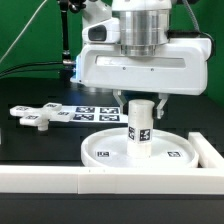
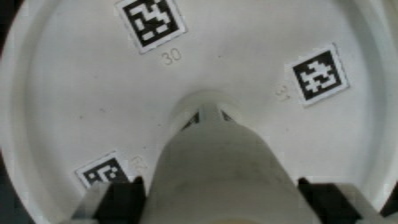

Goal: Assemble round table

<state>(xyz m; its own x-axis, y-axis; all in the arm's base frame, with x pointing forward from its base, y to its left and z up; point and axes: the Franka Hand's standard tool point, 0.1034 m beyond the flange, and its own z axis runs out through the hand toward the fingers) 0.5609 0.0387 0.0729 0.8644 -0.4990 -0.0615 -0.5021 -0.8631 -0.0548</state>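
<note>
The pincer (image 1: 141,104), narrowly parted, clasps the top of the upright post (image 1: 140,135). The post stands directly beneath it at the centre of the disc (image 1: 100,152), near the front edge of the table (image 1: 40,145).

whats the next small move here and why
Probably a small turn of the post about its own axis, to seat it in the round disc. The post stands upright at the disc's middle with the end effector astride its top, and the cross-shaped piece lies apart on the table.
</note>
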